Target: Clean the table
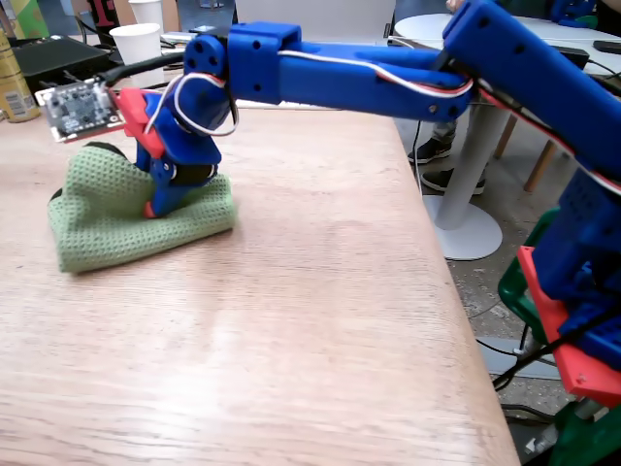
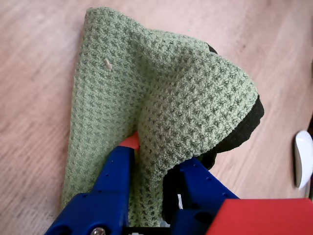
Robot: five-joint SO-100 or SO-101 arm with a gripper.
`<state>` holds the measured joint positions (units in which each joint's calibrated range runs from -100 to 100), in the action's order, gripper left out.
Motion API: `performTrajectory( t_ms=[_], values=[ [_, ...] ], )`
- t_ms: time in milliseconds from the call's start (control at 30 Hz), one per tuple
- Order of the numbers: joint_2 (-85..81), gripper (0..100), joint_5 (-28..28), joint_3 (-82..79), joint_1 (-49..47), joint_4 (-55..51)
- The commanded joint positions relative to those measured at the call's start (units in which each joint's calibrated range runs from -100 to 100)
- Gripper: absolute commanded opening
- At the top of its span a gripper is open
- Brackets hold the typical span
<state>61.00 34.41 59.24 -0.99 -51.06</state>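
The tool is pinching a raised fold of a green waffle-weave cloth, one blue finger on each side and a bit of red tip showing. The cloth sits bunched on the desk, toward the far left in the fixed view, with something black peeking out under its edge. The light wood desk fills most of that view and its straight edge runs down the right side. Behind it stand a white paper cup and a round white pedestal table.
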Motion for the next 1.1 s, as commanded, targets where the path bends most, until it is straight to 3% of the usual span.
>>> performTrajectory(
  t_ms=[0, 167, 300, 733, 933, 1067],
  values=[
    [-1.5, 0, 0.5, -7.3, 2.5, 4.5],
    [-10.3, 0, 3.2, -27.6, 10.3, 20.1],
    [-8.3, 0, 6.2, -28.9, 23.7, 30.9],
    [-3.9, 0, 6.9, -27.8, 45.0, 31.3],
    [12.6, 0, 6.8, -5.0, 50.2, 31.3],
    [17.6, 0, 6.8, -0.2, 53.8, 31.3]
  ],
)
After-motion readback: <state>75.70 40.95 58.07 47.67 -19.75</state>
